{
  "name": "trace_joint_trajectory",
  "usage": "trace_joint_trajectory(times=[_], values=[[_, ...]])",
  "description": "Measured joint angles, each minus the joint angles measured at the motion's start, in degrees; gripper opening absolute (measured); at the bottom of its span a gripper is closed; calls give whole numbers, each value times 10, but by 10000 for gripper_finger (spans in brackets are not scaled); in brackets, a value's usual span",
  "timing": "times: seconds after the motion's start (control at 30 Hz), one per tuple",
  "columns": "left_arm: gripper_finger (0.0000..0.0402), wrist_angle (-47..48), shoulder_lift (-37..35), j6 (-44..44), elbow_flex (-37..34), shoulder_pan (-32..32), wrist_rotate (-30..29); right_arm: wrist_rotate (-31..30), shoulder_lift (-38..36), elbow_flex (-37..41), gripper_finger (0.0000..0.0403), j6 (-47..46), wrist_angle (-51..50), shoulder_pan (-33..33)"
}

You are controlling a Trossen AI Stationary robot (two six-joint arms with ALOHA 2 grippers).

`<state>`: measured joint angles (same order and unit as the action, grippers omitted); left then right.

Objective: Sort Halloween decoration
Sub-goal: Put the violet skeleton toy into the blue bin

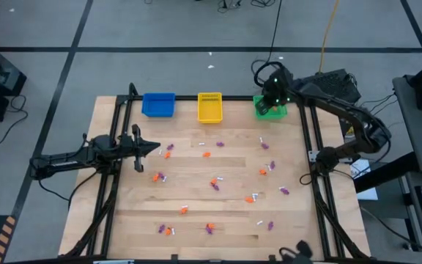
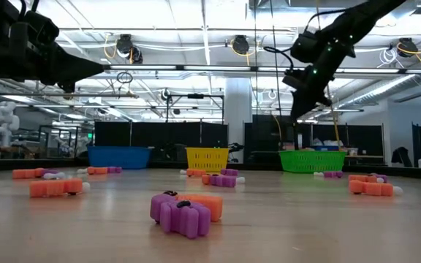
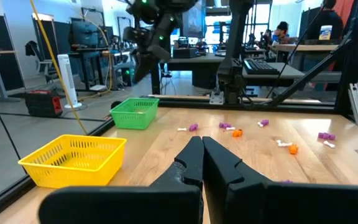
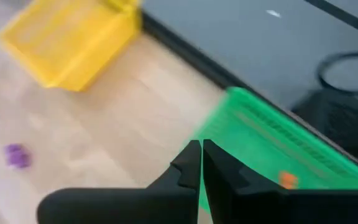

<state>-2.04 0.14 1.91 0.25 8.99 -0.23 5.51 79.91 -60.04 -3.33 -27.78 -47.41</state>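
In the high view the table (image 1: 218, 213) fills the middle of the frame, a black frame rail along each side. Three baskets line its top edge: blue basket (image 1: 158, 104), yellow basket (image 1: 209, 107), green basket (image 1: 269, 110). The decorations (image 1: 212, 183), orange, purple and white, lie scattered over the centre and lower half, some of them close together or touching. They leave a bare strip just below the baskets and bare wood at lower left. They are too small to tell which way each points. No writing can be read.

The right gripper (image 1: 272, 100) hangs over the green basket at upper right, fingers pressed together, holding nothing visible. One orange piece (image 4: 286, 180) lies inside that basket. The left gripper (image 1: 154, 147) waits at the table's left edge, fingers also pressed together, empty.
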Motion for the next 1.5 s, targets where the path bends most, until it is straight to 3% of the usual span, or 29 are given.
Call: trace_joint_trajectory(times=[0.1, 0.33, 0.6, 0.77, 0.97, 1.2, 1.5], values=[[0, 0, 0, 0, 0, 0, 0, 37, -3, 47, 2, 13, 97, 28], [0, -45, 0, 1, 0, 0, -25, 37, -3, 133, 1, 19, 267, 83], [0, -116, 0, 27, 0, 2, -54, 32, -3, 159, 0, -10, 309, 153], [0, -116, 21, 11, 24, 10, -58, -8, -3, 159, 0, -30, 324, 199], [0, -61, 123, -16, 84, 27, -27, -10, -3, 159, 0, -6, 378, 220], [0, -52, 300, -27, 133, 53, -9, -9, -3, 159, 0, 43, 428, 220], [0, 54, 504, -31, 246, 94, 19, 22, -3, 159, 0, 94, 481, 212]])
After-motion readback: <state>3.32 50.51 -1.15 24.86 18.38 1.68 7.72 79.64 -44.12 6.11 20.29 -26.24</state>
